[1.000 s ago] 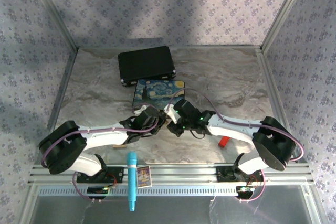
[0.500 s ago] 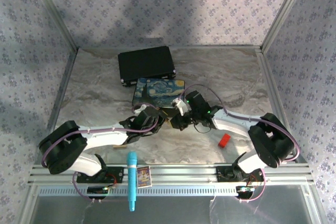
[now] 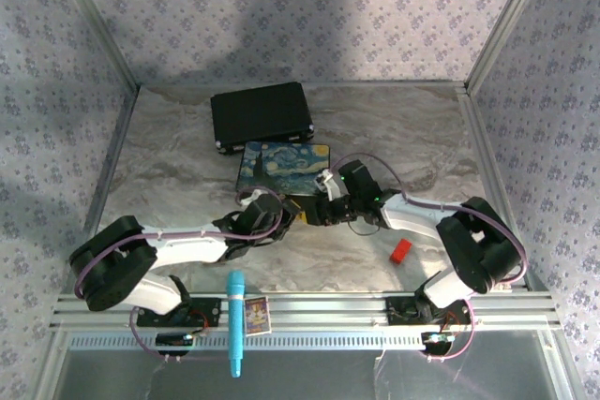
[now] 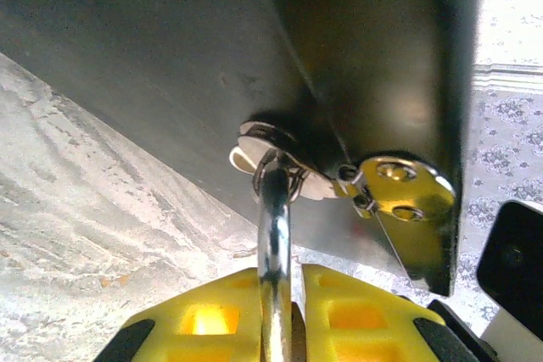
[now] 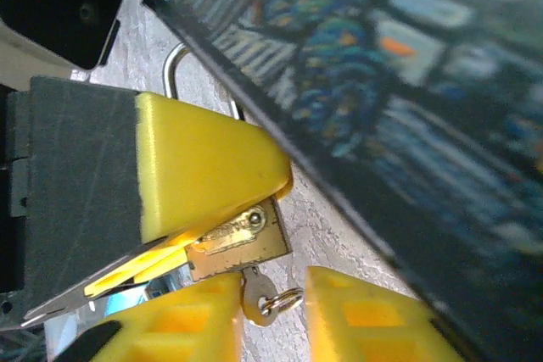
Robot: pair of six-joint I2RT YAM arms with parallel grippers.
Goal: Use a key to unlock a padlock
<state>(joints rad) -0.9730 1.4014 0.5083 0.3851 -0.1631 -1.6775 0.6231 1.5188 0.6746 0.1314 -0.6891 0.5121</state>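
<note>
The brass padlock (image 5: 233,247) hangs just above the table in front of the painted box (image 3: 281,161). My left gripper (image 4: 293,273) is shut on it. In the left wrist view its silvery shackle (image 4: 273,209) stands up between my yellow fingers. In the right wrist view a left finger (image 5: 204,158) covers most of the lock body. The small silvery key (image 5: 257,298), with its ring, sticks out of the lock's underside. My right gripper (image 5: 276,281) is open around the key, which lies against one finger with a gap to the other. Both grippers meet by the padlock (image 3: 302,212) in the top view.
A black case (image 3: 261,114) lies behind the painted box. A red block (image 3: 401,250) sits just in front of the right forearm. A turquoise pen-like object (image 3: 234,320) and a small card (image 3: 256,314) lie on the front rail. A brass-coloured clasp (image 4: 407,201) shows on a dark surface ahead of the left gripper.
The right arm has turned its gripper at the key end of the padlock. The left gripper has stayed in place, still holding the lock.
</note>
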